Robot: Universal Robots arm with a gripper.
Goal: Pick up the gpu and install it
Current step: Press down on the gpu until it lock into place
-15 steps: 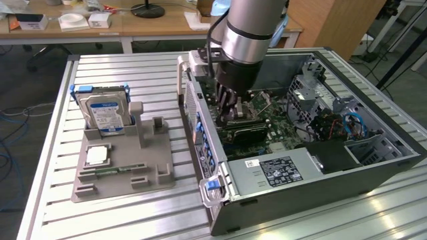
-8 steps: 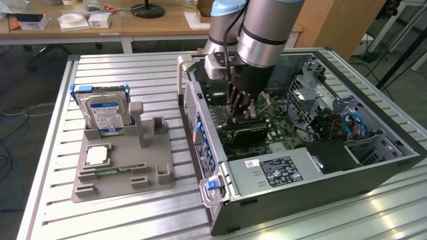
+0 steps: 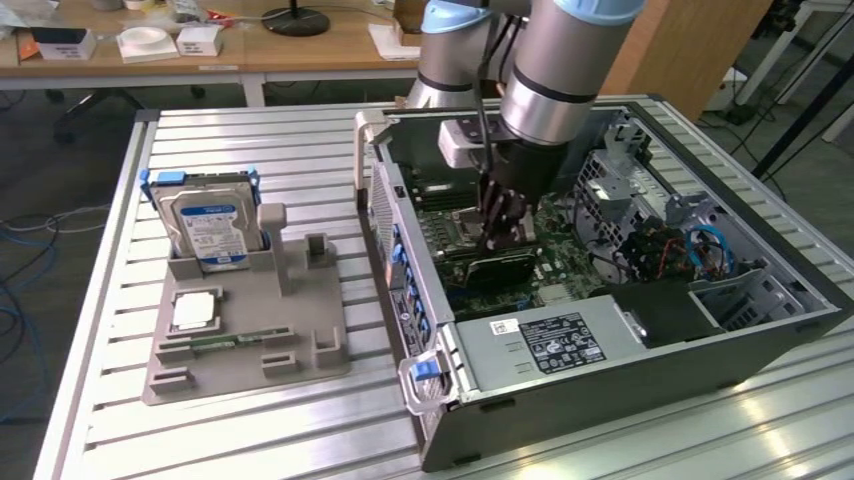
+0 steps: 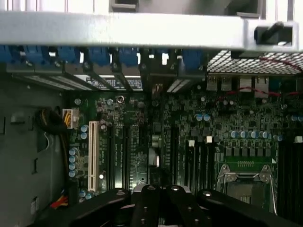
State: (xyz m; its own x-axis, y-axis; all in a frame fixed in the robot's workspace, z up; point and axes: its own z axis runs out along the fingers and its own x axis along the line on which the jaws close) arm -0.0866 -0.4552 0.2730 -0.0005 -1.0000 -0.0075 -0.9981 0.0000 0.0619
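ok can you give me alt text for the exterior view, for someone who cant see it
A robot arm reaches down into an open computer case lying on a slatted metal table, its pincer over the motherboard at a dark gpu. To the exterior view's left, a grey fixture tray holds a hard drive standing upright.

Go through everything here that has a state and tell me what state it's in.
computer case: lying on its side, panel off, motherboard exposed
gpu: inside the case on the motherboard, under the gripper
hard drive: upright in the gray holder
CPU socket: latched
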